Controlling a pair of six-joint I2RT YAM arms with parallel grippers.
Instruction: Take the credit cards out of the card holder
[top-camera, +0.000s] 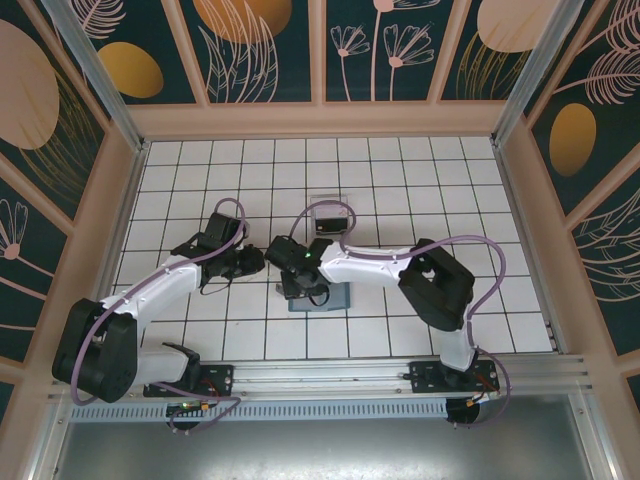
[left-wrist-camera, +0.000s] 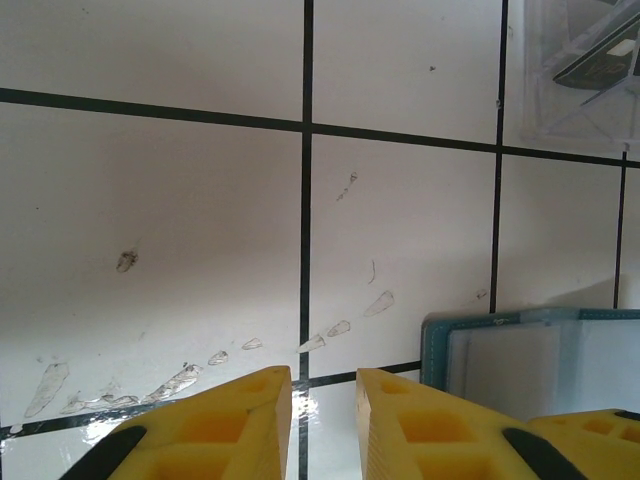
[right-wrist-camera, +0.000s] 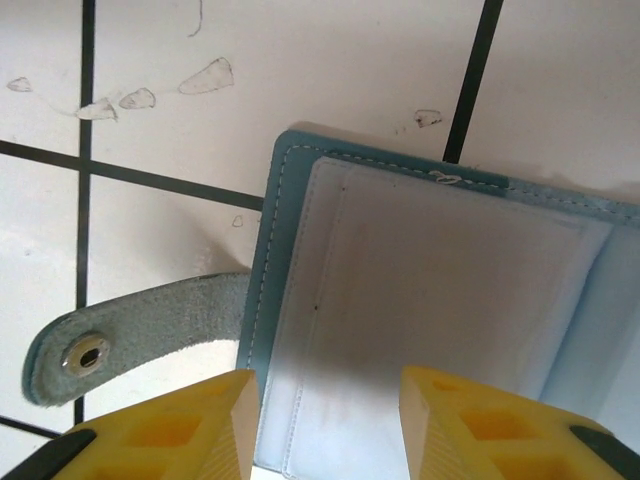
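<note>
On my white tiled table, the flat teal bifold card holder lies open near the middle of the near edge. My right gripper hovers over it, fingers moderately apart and empty. My left gripper is just beside it, fingers narrow and empty.

A clear plastic box sits just above frame centre on the white, black-gridded surface, with floral wall panels along the top. Dried smudges streak the tiles at lower left of the left wrist view.
</note>
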